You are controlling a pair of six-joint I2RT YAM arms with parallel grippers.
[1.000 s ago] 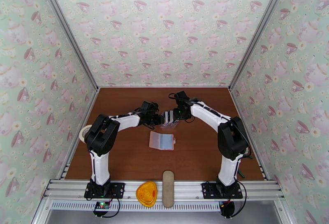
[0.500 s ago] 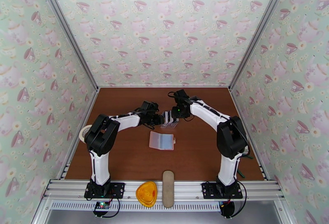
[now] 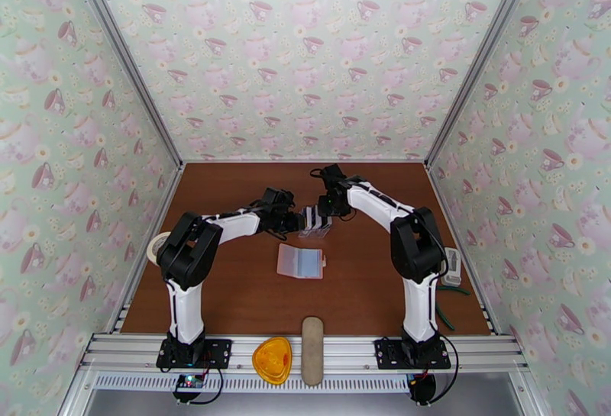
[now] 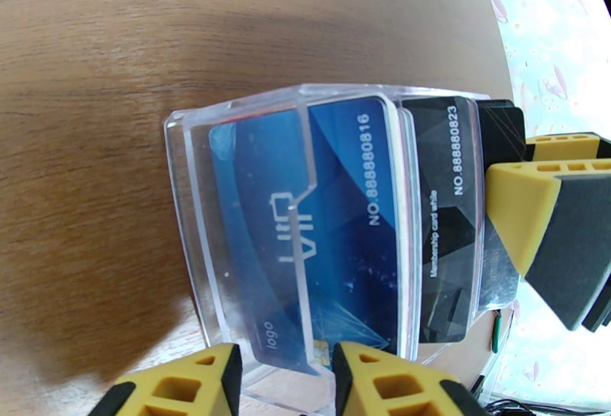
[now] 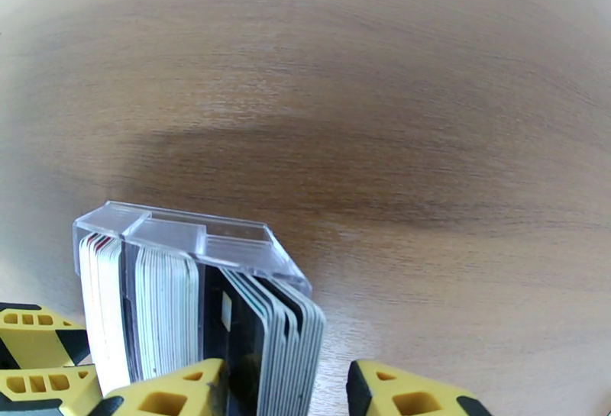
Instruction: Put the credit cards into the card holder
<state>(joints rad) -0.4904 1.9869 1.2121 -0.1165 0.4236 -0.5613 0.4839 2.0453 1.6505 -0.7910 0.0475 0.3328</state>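
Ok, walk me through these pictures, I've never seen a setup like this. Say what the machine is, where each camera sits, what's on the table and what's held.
These are two robot arms bolted side by side, each ending in a two-finger tool. The wide picture looks down from above and behind: left arm, right arm. The other two come from cameras on the wrists. On the brown table stands a clear rack full of credit cards, and nearer lies the open pink card holder. The left tool appears to clamp the rack's edge. The right tool straddles some cards, jaws open, not gripping them.
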